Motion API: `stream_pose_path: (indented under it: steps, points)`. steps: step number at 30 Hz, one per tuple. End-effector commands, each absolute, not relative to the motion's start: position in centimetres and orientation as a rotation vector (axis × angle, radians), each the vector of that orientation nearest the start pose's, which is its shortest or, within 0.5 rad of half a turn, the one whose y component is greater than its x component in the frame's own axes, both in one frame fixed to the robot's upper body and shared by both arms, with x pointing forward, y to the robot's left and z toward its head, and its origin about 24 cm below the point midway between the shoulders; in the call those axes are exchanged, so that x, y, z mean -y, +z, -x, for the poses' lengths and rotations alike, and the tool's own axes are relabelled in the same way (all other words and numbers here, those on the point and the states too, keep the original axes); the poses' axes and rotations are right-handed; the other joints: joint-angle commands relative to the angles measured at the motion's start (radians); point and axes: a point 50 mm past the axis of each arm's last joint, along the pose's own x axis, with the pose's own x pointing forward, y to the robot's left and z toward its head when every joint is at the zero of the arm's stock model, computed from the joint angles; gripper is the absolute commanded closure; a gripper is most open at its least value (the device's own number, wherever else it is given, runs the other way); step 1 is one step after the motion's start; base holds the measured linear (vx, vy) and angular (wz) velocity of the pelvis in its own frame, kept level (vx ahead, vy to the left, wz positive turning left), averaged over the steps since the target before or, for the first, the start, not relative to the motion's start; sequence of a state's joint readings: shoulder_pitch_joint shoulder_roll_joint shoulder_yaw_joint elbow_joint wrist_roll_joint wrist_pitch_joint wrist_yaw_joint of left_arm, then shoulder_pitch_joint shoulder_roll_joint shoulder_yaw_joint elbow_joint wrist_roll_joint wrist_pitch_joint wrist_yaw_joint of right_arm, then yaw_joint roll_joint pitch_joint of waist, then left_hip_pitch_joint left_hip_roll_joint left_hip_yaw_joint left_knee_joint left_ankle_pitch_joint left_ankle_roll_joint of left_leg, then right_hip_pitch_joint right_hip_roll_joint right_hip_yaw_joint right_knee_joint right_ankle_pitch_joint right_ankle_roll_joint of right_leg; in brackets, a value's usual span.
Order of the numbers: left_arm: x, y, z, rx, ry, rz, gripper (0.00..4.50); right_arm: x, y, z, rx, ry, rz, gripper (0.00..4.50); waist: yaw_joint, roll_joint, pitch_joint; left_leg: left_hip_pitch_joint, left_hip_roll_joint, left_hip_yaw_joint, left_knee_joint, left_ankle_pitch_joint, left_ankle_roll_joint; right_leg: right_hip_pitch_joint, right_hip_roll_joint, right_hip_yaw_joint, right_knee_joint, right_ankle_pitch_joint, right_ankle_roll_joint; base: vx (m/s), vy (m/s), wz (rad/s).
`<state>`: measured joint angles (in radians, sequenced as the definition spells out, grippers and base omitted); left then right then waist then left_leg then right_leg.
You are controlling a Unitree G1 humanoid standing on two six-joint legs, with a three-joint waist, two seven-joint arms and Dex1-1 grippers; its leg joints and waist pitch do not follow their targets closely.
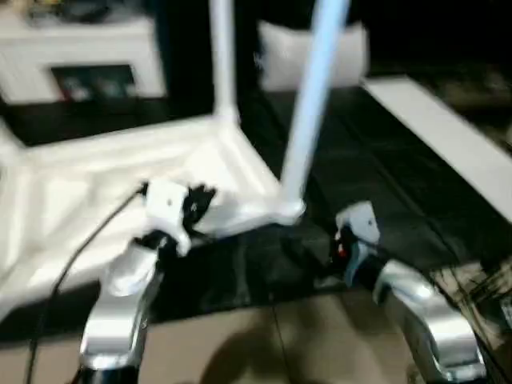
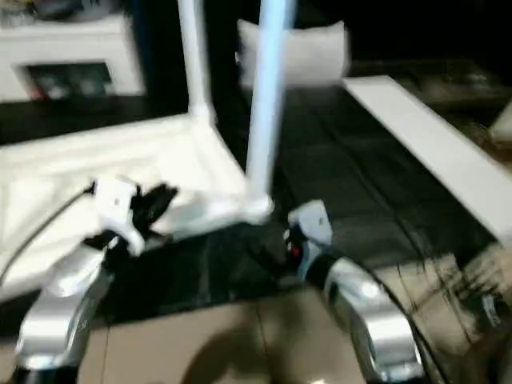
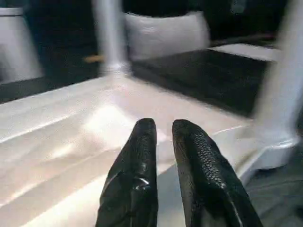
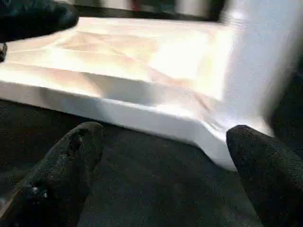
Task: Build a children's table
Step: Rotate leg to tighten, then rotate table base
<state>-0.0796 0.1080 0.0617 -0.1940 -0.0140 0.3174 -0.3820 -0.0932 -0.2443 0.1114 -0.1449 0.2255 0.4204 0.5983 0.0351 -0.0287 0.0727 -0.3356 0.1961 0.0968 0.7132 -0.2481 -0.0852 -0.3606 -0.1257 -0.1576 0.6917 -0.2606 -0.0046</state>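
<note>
Two long tapered white tube legs already stand up from the white plastic rectangular tabletop, which lies ribbed side up on the dark floor: the near leg at the corner closest to the right arm, the far leg at the corner behind it. So this looks like the end of the leg-fitting stage, with the remaining corners, off toward the robot's left, not visible enough to judge.

Left gripper hovers over the ribbed underside, its black fingers nearly together, a narrow slit between them and nothing in it. Right gripper sits low on the floor just beside the near corner, jaws spread wide and empty, the corner socket right ahead of them.

A flat white panel lies well apart on the right. Next, I'd say, comes bringing both empty grippers to the near side of the table.
</note>
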Motion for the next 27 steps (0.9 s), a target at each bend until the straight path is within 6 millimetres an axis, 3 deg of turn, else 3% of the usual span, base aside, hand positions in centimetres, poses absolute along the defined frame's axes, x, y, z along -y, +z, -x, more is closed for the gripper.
stream_pose_path:
  steps: [1,2,3,4,5,6,7,8,9,10,11,12,13,14,15,16,17,18,19,20,21,22,23,25,26,27]
  points:
    - [-15.9,8.2,-26.3,-0.068,-0.317,-0.093,3.74,12.6,6.3,-25.6,-0.198,0.772,-0.014,0.00,-0.018,0.008,-0.019,0.054,-0.080,0.026,0.134,-0.232,0.048,-0.042,-0.140,0.024,-0.288,-1.228,-0.069,0.124,0.016,0.26]
    - [-15.8,8.3,-26.1,-0.078,-0.307,-0.089,3.74,12.5,6.3,-25.7,-0.193,0.781,-0.009,0.00,-0.014,0.023,-0.022,0.038,-0.006,0.018,0.070,-0.383,0.064,0.074,-0.186,-0.024,-0.261,-1.117,-0.015,0.200,0.060,0.58]
    - [-15.8,8.3,-26.1,-0.080,-0.304,-0.093,3.74,12.5,6.3,-25.7,-0.192,0.788,-0.006,0.00,-0.010,0.034,-0.030,0.059,-0.008,0.022,0.022,-0.412,0.073,0.087,-0.164,-0.033,-0.249,-1.000,-0.035,0.081,0.069,0.83]
    - [-15.8,8.4,-26.1,-0.080,-0.304,-0.094,3.74,12.5,6.3,-25.7,-0.191,0.789,-0.004,0.00,-0.034,0.058,-0.032,0.007,0.006,-0.030,-0.117,-0.477,0.084,0.125,-0.055,-0.056,-0.167,-0.701,-0.061,0.119,0.080,1.14]
    - [-15.6,8.3,-26.0,-0.085,-0.310,-0.103,3.74,12.6,6.4,-25.7,-0.183,0.795,0.011,0.00,-0.042,0.084,-0.033,-0.003,0.002,-0.050,-0.147,-0.518,0.079,0.144,-0.021,-0.061,-0.136,-0.603,-0.053,0.043,0.036,0.81]
    - [-15.6,8.3,-25.9,-0.089,-0.311,-0.109,3.74,12.7,6.4,-25.7,-0.181,0.794,0.011,0.00,-0.069,0.090,-0.040,0.053,-0.008,-0.103,-0.188,-0.543,0.108,0.118,0.020,-0.049,-0.105,-0.396,-0.058,0.131,0.051,0.62]
    - [-15.4,8.3,-25.8,-0.090,-0.336,-0.104,3.74,12.8,6.5,-25.8,-0.175,0.792,0.007,0.00,-0.104,0.103,-0.059,0.186,0.055,-0.148,-0.188,-0.486,0.171,0.014,0.037,0.006,-0.049,-0.201,-0.075,0.180,0.056,0.44]
    - [-15.3,8.3,-25.7,-0.091,-0.346,-0.102,3.74,12.9,6.5,-25.8,-0.173,0.790,0.005,0.00,-0.091,0.080,-0.034,0.156,0.075,-0.155,-0.205,-0.391,0.234,-0.017,0.033,0.046,0.004,-0.070,-0.054,0.180,0.056,0.44]
    - [-15.2,8.3,-25.6,-0.096,-0.364,-0.100,3.74,12.9,6.6,-25.8,-0.172,0.790,0.001,0.00,-0.093,0.067,-0.036,0.151,0.075,-0.148,-0.200,-0.305,0.270,-0.035,0.021,0.064,0.001,-0.001,-0.051,0.179,0.017,0.17]
    - [-15.1,8.2,-25.6,-0.100,-0.380,-0.097,3.74,12.9,6.6,-25.7,-0.171,0.792,-0.001,0.00,-0.080,0.036,-0.054,0.152,0.035,-0.110,-0.156,-0.026,0.319,-0.068,-0.014,0.106,-0.039,0.145,-0.077,0.177,-0.020,0.06]
    - [-15.1,8.2,-25.4,-0.102,-0.399,-0.093,3.74,12.9,6.6,-25.7,-0.169,0.796,-0.001,0.00,-0.058,-0.014,-0.083,0.063,-0.065,-0.052,-0.087,0.192,0.283,0.022,-0.058,0.182,-0.099,0.313,-0.067,0.177,-0.020,0.06]
    - [-15.1,8.2,-25.2,-0.106,-0.430,-0.066,3.56,12.8,6.6,-25.5,-0.166,0.801,-0.003,0.00,-0.033,-0.017,-0.099,0.046,-0.113,-0.029,-0.042,0.276,0.254,0.062,-0.075,0.230,-0.079,0.475,-0.145,0.141,-0.017,0.11]
    - [-15.1,8.3,-24.9,-0.115,-0.483,-0.040,3.56,12.8,6.6,-25.4,-0.161,0.806,-0.003,0.00,-0.010,-0.033,-0.114,-0.050,-0.073,-0.058,-0.013,0.293,0.206,0.154,-0.147,0.298,-0.050,0.984,-0.252,0.103,0.014,0.25]
    - [-15.1,8.4,-24.7,-0.120,-0.517,-0.040,3.56,12.7,6.5,-25.4,-0.159,0.809,-0.007,0.00,0.028,-0.029,-0.113,-0.067,-0.042,-0.056,-0.024,0.215,0.122,0.154,-0.123,0.302,-0.040,1.365,-0.309,0.103,0.014,0.25]
    - [-15.2,8.5,-24.5,-0.126,-0.554,-0.049,3.56,12.7,6.5,-25.4,-0.155,0.808,-0.004,0.00,0.028,-0.023,-0.106,-0.068,-0.032,-0.058,-0.047,0.192,0.097,0.146,-0.096,0.284,-0.038,1.395,-0.324,0.043,-0.012,0.19]
    - [-15.4,8.7,-24.4,-0.133,-0.600,-0.058,3.56,12.7,6.5,-25.5,-0.150,0.807,-0.002,0.00,0.034,0.019,-0.105,-0.061,-0.025,-0.043,-0.094,0.294,0.056,0.122,-0.006,0.232,-0.023,1.244,-0.325,0.000,0.000,0.00]
    - [-15.4,8.7,-24.4,-0.133,-0.600,-0.058,3.56,12.7,6.5,-25.5,-0.150,0.807,-0.002,0.00,0.028,0.056,-0.106,0.011,-0.008,-0.051,-0.085,0.580,0.026,0.038,0.067,0.175,-0.002,0.894,-0.286,0.000,0.000,0.00]
    - [-15.8,8.9,-24.3,-0.153,-0.651,-0.078,3.56,12.7,6.6,-25.6,-0.143,0.807,0.003,0.00,0.005,0.070,-0.110,0.088,-0.004,-0.084,-0.077,0.838,-0.001,-0.036,0.062,0.154,-0.024,0.524,-0.218,0.000,0.000,0.00]
    - [-15.9,9.0,-24.2,-0.167,-0.686,-0.089,3.56,12.7,6.7,-25.7,-0.140,0.808,0.005,0.00,0.006,0.061,-0.096,0.077,-0.013,-0.065,-0.085,0.800,-0.012,-0.037,0.053,0.154,-0.058,0.398,-0.186,0.000,0.000,0.00]
    - [-16.1,9.0,-24.2,-0.178,-0.709,-0.098,3.56,12.6,6.7,-25.8,-0.138,0.809,0.006,0.00,0.010,0.050,-0.076,0.040,-0.034,-0.041,-0.106,0.547,-0.031,0.002,0.037,0.160,-0.086,0.263,-0.167,0.000,0.000,0.00]
    - [-16.2,9.1,-24.2,-0.186,-0.724,-0.112,3.56,12.6,6.8,-25.9,-0.136,0.810,0.005,0.00,0.014,0.044,-0.076,0.028,-0.037,-0.038,-0.113,0.428,-0.033,0.024,0.027,0.169,-0.089,0.234,-0.160,-0.077,0.004,0.03]
    - [-16.5,9.1,-24.2,-0.198,-0.734,-0.127,3.56,12.5,6.9,-26.1,-0.134,0.809,0.003,0.00,0.019,0.039,-0.070,0.017,-0.029,-0.035,-0.134,0.178,-0.035,0.041,0.007,0.179,-0.106,0.132,-0.168,-0.159,-0.010,0.07]
    - [-16.7,9.1,-24.1,-0.219,-0.756,-0.140,3.56,12.4,7.0,-26.3,-0.133,0.800,0.005,0.00,0.017,0.035,-0.058,0.013,-0.023,-0.033,-0.156,-0.033,-0.017,0.046,-0.003,0.186,-0.120,-0.011,-0.181,-0.132,-0.018,0.04]
    - [-17.1,9.1,-24.1,-0.257,-0.817,-0.177,3.56,12.3,7.1,-26.9,-0.137,0.779,0.002,0.00,0.014,0.032,-0.053,0.018,-0.018,-0.025,-0.173,-0.198,0.022,0.043,-0.015,0.197,-0.141,-0.242,-0.184,-0.110,-0.050,0.04]
    - [-17.4,9.0,-24.0,-0.309,-0.873,-0.202,3.56,12.0,7.0,-27.6,-0.158,0.755,0.018,0.00,0.007,0.036,-0.053,0.009,-0.013,-0.027,-0.180,-0.201,0.032,0.044,-0.017,0.196,-0.142,-0.274,-0.186,-0.091,-0.056,0.00]
    - [-17.7,8.9,-24.0,-0.334,-0.886,-0.212,3.56,11.7,7.0,-28.1,-0.172,0.746,0.023,0.00,0.004,0.037,-0.053,0.009,-0.012,-0.025,-0.181,-0.201,0.035,0.040,-0.016,0.195,-0.144,-0.277,-0.187,-0.084,-0.061,-0.03]
